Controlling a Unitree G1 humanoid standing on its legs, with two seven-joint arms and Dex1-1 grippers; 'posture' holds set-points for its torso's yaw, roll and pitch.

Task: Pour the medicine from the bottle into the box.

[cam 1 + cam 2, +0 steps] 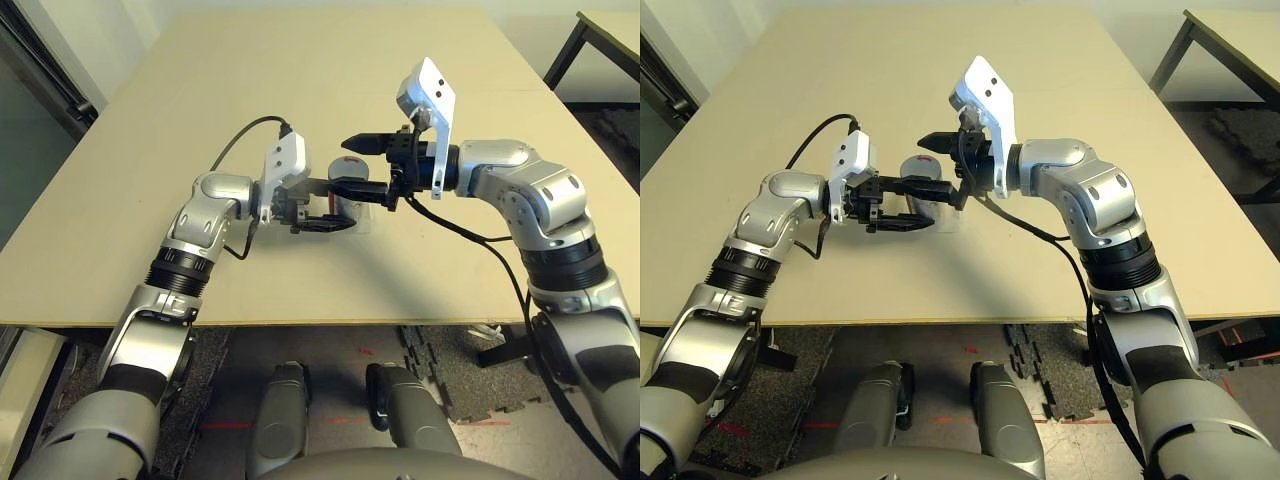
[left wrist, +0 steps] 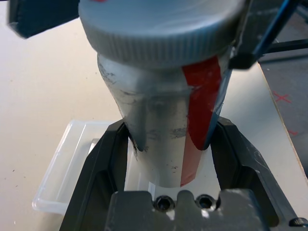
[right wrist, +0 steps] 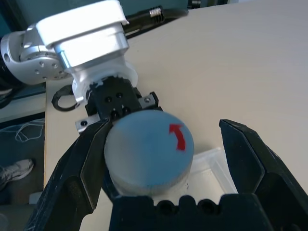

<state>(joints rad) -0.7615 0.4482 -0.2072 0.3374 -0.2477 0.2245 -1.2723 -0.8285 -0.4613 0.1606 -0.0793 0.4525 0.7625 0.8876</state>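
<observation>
Step in hand: uncapping; the cap (image 3: 147, 149) is on the bottle (image 2: 168, 130), so nothing can be poured yet.
Left fingers (image 2: 106, 163): clamped tight on the lower body of the bottle, holding it upright above the counter (image 1: 300, 80).
Right fingers (image 3: 240, 154): spread wide, one on each side of the cap, not yet touching it.
Bottle: between the two grippers, over the near part of the box (image 2: 62, 168).
Box: clear tray on the counter, directly below and behind the bottle, near its middle.
Doing it well: centre the right fingers on the ribbed rim of the cap before closing, and keep the left grip firm so the bottle does not spin while the cap is twisted. Keep the bottle upright over the box so anything that spills lands inside.
Hidden: the medicine is sealed inside and cannot be seen; the bottle covers part of the box.
</observation>
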